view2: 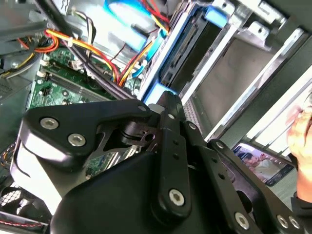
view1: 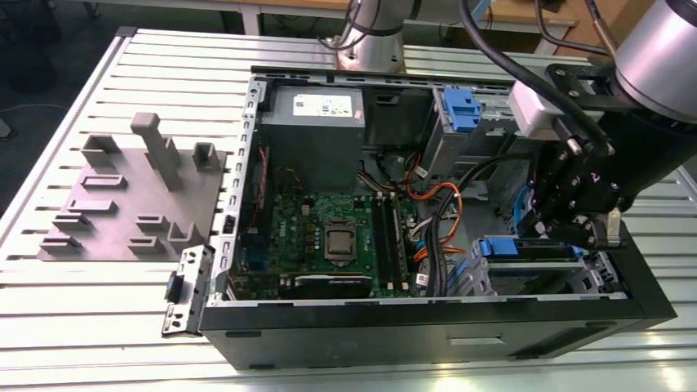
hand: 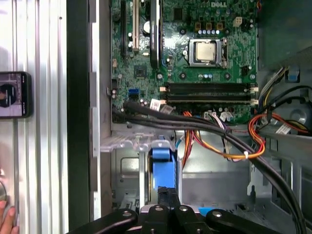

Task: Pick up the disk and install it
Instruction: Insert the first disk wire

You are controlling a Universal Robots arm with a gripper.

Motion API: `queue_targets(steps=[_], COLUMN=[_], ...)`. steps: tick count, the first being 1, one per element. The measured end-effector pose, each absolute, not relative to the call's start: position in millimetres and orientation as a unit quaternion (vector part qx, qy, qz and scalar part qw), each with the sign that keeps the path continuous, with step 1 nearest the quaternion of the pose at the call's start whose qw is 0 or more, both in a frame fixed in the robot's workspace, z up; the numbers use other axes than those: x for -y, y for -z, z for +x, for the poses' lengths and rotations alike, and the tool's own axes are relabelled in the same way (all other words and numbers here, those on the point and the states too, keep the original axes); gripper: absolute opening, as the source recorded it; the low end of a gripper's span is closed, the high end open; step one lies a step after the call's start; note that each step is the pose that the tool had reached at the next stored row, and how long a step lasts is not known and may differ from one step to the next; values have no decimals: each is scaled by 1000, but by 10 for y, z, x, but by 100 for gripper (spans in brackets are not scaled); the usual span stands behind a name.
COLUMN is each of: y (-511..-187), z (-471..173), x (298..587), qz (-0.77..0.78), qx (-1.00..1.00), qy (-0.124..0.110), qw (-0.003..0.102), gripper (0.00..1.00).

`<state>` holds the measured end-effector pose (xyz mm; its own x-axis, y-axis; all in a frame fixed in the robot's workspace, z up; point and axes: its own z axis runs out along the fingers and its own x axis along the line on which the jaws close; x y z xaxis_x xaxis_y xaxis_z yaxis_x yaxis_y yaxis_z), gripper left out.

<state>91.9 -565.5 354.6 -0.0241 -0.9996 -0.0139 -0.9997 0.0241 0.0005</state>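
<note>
Fingers [hand: 167, 197] of the gripper [hand: 167, 191] are drawn together with no gap showing between them. Their tips press on the blue end of the disk [hand: 161, 163], and nothing can be seen pinched between them. In the exterior view the gripper [view1: 597, 237] hangs over the drive cage [view1: 544, 273] at the case's near corner, on the exterior view's right.

One disk sits in that cage. It is seen edge-on in the second wrist view as a flat dark slab framed by a blue bracket [view2: 192, 51], lying between the cage's silver rails. In the exterior view the disk [view1: 523, 247] stands on edge in the cage with its blue end toward the motherboard [view1: 326, 237]. Its label cannot be seen. A second blue bracket [view1: 459, 110] stands in the far cage, well apart from the first.

One case [view1: 436, 327] lies open on a slatted table [view1: 87, 327]. It holds one grey power supply [view1: 313, 122], one bare processor [hand: 204, 51] and one bundle of black, orange and yellow cables [hand: 219, 141] running between board and cages.

Beside the case on the exterior view's left rests one grey fixture plate [view1: 130, 204] with several upright blocks. One phone [hand: 13, 95] lies on the table outside the case wall, and a person's hand [hand: 5, 217] shows near it in both wrist views.
</note>
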Motion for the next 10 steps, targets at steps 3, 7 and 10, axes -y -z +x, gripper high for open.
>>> queue_targets(steps=[3,7,10], y=[-3546,-3607,-3614], z=[930,930,933], x=[5654,5654,5653], qz=[-698,-698,-699], qx=[-716,-716,-716], qy=[-5,-5,-5], qw=[5,5,5], gripper=[11,11,11])
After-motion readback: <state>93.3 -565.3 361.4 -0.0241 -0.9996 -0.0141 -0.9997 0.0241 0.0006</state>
